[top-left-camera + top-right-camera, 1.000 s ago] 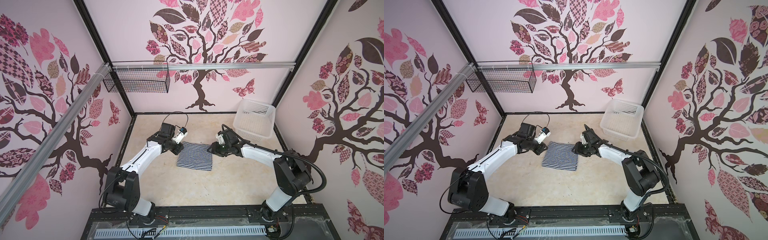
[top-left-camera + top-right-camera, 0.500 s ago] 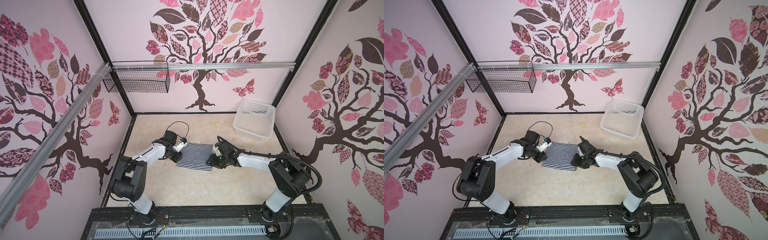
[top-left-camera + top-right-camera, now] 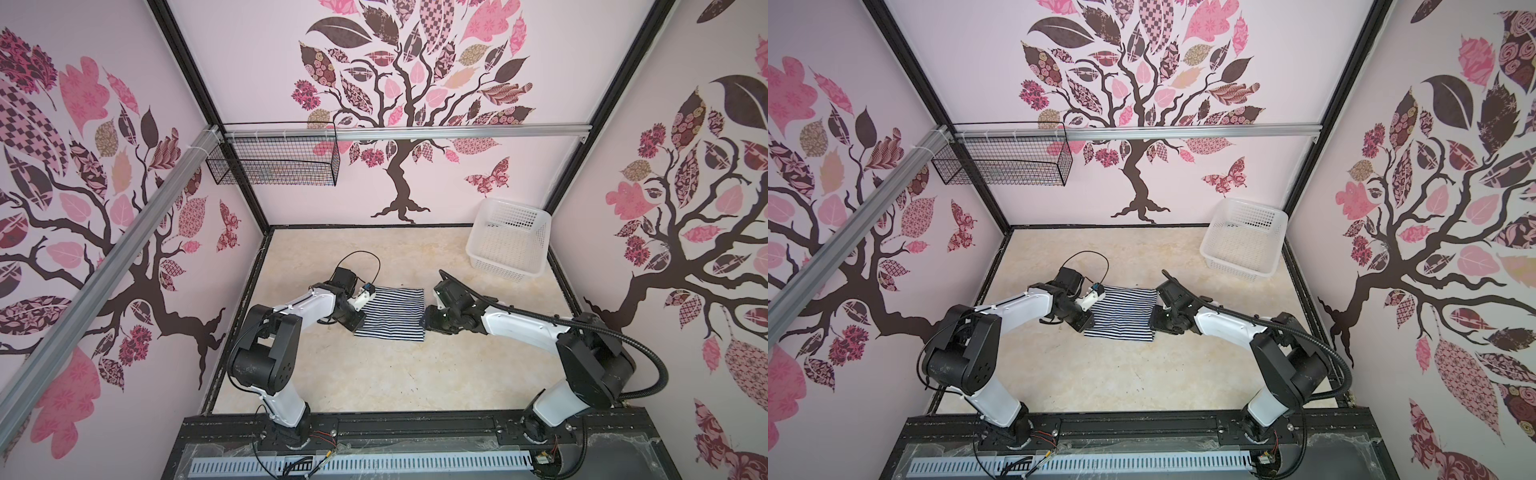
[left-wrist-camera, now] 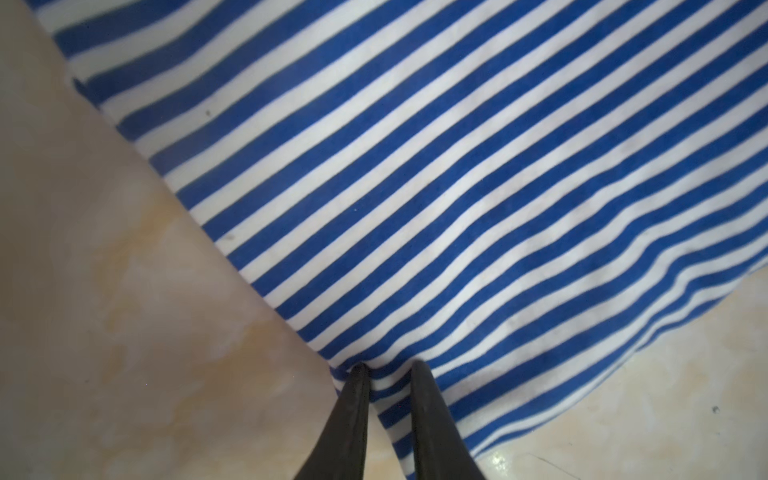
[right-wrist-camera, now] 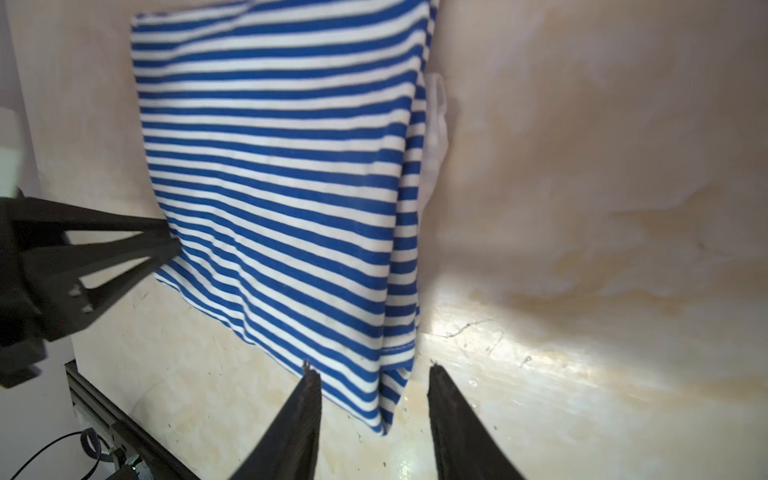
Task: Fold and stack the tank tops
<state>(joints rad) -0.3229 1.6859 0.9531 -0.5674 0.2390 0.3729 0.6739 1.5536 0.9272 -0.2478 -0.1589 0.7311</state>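
The left gripper [image 4: 388, 368] has its two thin black fingers [image 4: 349, 415] drawn close together, clenched on a small ridge of cloth at the edge of the tank top [image 4: 436, 187] — the stripes pucker right at the tips. The right gripper [image 5: 372, 370] is released: its tapered fingers stand apart on either side of the top's corner, which sits between them unsqueezed (whether the tips touch the cloth I cannot tell).

The tank top is a soft knit with thin blue-and-white stripes, folded into a flat, roughly square packet. In the right wrist view, layered edges show along one side, with a bit of white fabric poking out. In both top views the tank top [image 3: 392, 311] lies near the middle of the table [image 3: 374, 374] between the two arms, with one gripper at each near corner.

The table is smooth, pale beige and marbled. A white plastic basket [image 3: 509, 237] with perforated walls stands in the far right corner, well apart from the top. A black wire basket [image 3: 274, 166] hangs from the rail above — a boxy open grid.
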